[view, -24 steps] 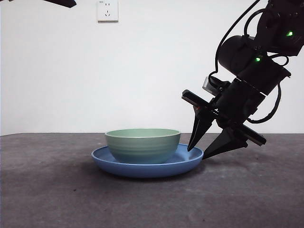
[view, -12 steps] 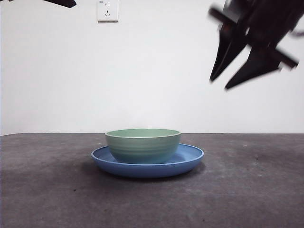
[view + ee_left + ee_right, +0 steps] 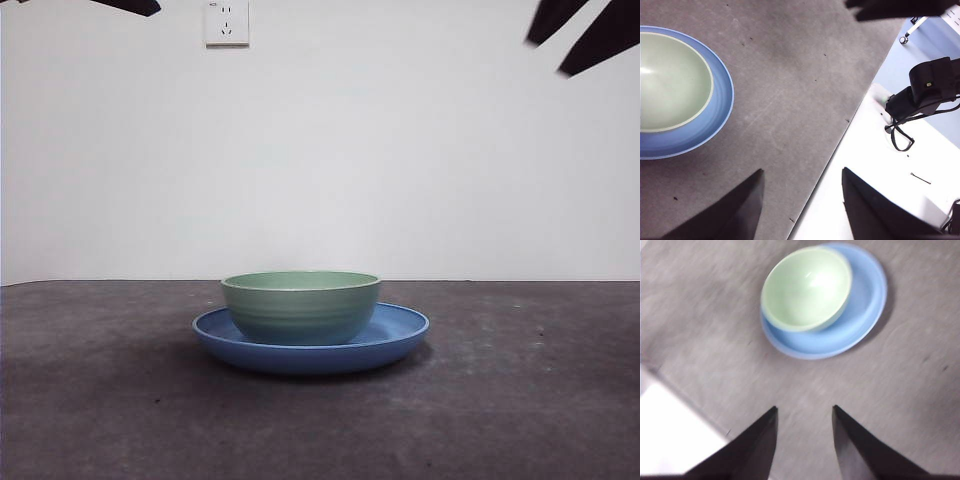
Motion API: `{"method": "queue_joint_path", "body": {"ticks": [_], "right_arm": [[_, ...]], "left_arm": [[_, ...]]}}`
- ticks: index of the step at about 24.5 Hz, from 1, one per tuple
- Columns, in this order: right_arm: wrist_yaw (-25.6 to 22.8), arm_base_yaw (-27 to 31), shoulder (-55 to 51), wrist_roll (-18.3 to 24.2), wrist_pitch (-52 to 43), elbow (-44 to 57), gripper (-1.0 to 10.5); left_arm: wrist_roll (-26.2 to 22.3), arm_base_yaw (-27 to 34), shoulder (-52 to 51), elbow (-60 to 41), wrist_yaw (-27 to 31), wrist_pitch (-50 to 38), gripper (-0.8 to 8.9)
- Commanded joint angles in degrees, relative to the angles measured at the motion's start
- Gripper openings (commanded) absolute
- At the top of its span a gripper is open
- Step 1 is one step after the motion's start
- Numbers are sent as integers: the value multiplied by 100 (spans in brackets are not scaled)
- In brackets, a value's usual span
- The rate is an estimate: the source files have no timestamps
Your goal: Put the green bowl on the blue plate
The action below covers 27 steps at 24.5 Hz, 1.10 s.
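**Green bowl seated on blue plate, both grippers high and empty**

The blue plate [image 3: 311, 345] is the landmark, lying flat on the dark grey table [image 3: 520, 400]. Well above it and to its left, the left gripper [image 3: 801, 187] shows in the front view only as a black tip at the top corner; its wrist view shows its jaws spread apart with nothing between them. A white wall socket [image 3: 226, 21] sits on the wall high above the plate's left side. The green bowl [image 3: 300, 306] stands upright on the plate, set toward its left side. High above the plate's right, the right gripper [image 3: 804, 422] hangs with its two jaws apart, holding nothing, well clear of the bowl and plate.
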<state>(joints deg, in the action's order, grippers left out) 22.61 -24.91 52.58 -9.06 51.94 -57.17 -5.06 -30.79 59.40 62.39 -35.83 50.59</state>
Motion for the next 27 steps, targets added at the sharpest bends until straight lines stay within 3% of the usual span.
{"method": "queue_joint_path", "body": {"ticks": [1,21,22,26,27], "right_arm": [[190,-79,-181,232,284,-105,176],[332,-94,-739,352,555,-105,174],[332,-94,-737,352,557,-105,163],[330,-94,-737,352,577,-105,6],[328,-94,-737,354,573,-105,6]], "left_arm": [[-72,-35,42,37,-20,-46,250],[-72,-35,42,37,-20,-46,239],[-72,-35,42,37,-20,-46,222],[-72,-35,42,37,-20,-46,3],[-72,-35,42,37,-20,-46,9]]}}
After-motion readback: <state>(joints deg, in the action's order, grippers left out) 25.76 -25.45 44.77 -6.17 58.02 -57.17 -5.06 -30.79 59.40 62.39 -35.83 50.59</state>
